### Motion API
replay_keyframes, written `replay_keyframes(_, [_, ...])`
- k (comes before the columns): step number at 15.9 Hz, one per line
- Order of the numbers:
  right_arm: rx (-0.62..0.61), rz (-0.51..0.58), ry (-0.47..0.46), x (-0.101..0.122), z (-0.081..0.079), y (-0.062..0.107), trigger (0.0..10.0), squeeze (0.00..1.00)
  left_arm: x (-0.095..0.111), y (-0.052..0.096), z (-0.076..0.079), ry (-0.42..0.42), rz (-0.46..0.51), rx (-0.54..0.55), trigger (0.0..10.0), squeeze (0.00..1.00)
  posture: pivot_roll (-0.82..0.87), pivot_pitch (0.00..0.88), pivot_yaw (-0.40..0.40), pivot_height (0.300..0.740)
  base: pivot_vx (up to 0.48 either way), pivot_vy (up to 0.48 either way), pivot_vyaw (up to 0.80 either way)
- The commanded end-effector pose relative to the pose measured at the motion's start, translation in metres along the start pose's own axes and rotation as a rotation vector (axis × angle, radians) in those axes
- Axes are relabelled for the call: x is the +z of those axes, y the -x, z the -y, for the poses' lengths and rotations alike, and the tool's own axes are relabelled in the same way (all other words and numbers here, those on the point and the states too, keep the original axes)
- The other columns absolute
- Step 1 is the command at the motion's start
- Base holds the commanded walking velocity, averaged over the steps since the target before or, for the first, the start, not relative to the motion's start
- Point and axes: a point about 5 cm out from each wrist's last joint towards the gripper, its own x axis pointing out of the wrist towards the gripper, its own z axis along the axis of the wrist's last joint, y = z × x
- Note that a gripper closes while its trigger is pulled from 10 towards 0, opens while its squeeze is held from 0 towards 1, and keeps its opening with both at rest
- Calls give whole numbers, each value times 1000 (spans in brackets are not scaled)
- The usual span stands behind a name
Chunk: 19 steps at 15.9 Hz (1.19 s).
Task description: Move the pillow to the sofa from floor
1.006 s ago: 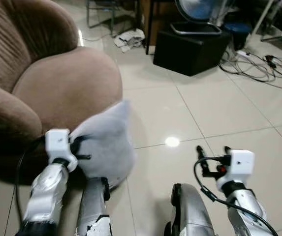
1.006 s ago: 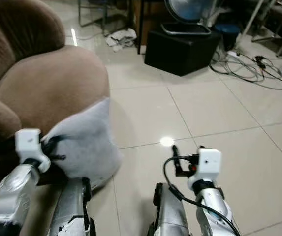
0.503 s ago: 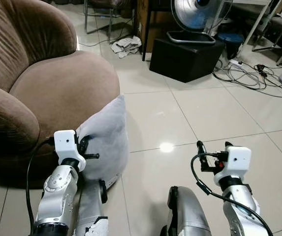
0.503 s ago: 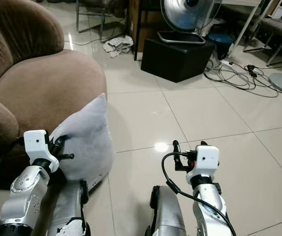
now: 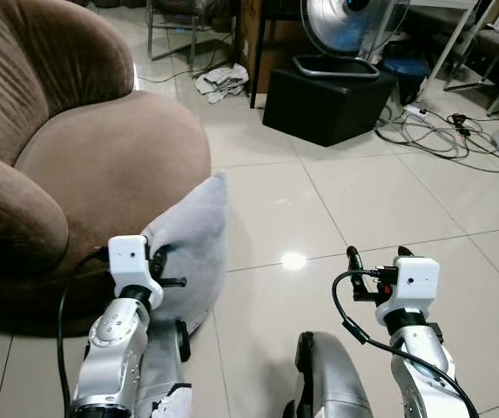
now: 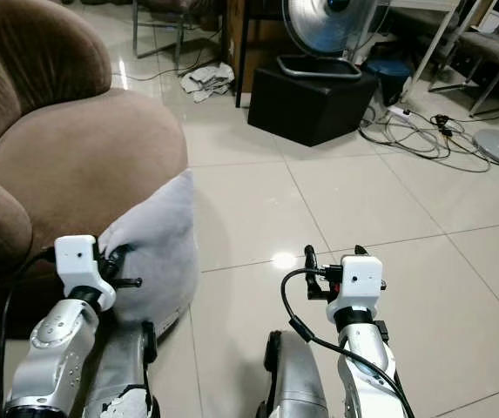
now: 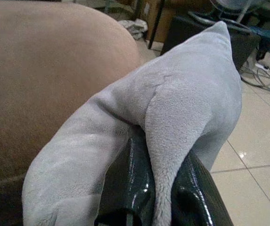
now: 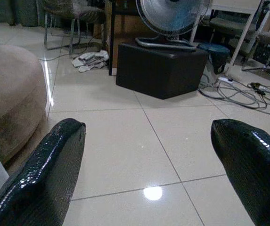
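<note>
Progress: the pillow [image 5: 192, 248] is already being held off the tiled floor [image 5: 380, 200], just in front of the sofa [image 5: 101, 165]; by the look of it, lifting is done and setting it on the seat is left.
Pillow position: it is being carried upright beside the front edge of the seat cushion, not yet resting on it.
Left gripper [image 7: 156, 188]: a fold of the pillow is being pinched between its two black fingers, which are closed on the fabric.
Right gripper [image 8: 149, 160]: it is being kept apart over bare tile, fingers spread wide with nothing between them.
Pillow material: a pale grey, short-piled plush is being shown, soft and creasing at the grip, with a pointed corner.
Sofa material: brown ribbed velour is being shown, with a rounded, bulging seat and curved arms.
Floor: glossy pale tiles are reflecting a ceiling light.
</note>
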Motion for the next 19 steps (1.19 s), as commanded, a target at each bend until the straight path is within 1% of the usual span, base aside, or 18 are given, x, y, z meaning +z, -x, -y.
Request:
replay_keyframes(1, [-13, 32, 10, 6, 3, -3, 10000, 0, 27, -7, 0, -22, 131, -10, 0, 0, 72, 0, -76, 636, 0, 0, 0])
replay_keyframes(4, [-9, 46, 22, 10, 3, -5, 10000, 0, 26, -9, -4, -24, 135, 5, 0, 0, 70, 0, -79, 661, 0, 0, 0])
replay_keyframes(5, [-3, 58, 38, 13, 2, -2, 10000, 0, 25, -8, -7, -22, 129, 7, 0, 0, 66, 0, -81, 671, 0, 0, 0])
replay_keyframes(7, [1, 91, 71, 20, 7, 3, 10000, 0, 37, -3, -7, -77, 169, -45, 0, 0, 65, 0, -83, 691, 0, 0, 0])
replay_keyframes(8, [-5, 94, 85, 20, 10, -1, 10000, 0, 42, -7, -5, -93, 193, -61, 0, 0, 66, 0, -81, 706, 0, 0, 0])
replay_keyframes(10, [-22, 109, 77, 23, 10, -5, 10000, 0, 45, -11, -1, -75, 211, -59, 0, 0, 69, 0, -81, 721, 0, 0, 0])
replay_keyframes(11, [-40, 139, 81, 30, 9, -10, 10000, 0, 54, -14, 2, -61, 257, -50, 0, 0, 70, 0, -80, 736, 0, 0, 0])
replay_keyframes(12, [-43, 141, 84, 31, 9, -13, 10000, 0, 58, -16, 2, -61, 276, -42, 0, 0, 72, 0, -78, 740, 0, 0, 0])
replay_keyframes(14, [-43, 139, 84, 32, 10, -15, 10000, 0, 58, -16, 2, -79, 263, -49, 0, 0, 74, 0, -77, 740, 0, 0, 0])
replay_keyframes(17, [-41, 130, 80, 29, 7, -15, 10000, 0, 48, -16, 5, -88, 224, -67, 0, 0, 78, 1, -75, 740, 0, 0, 0])
replay_keyframes(19, [-23, 89, 92, 21, 3, -15, 10000, 0, 41, -14, 8, -96, 189, -78, 0, 0, 81, 2, -74, 740, 0, 0, 0])
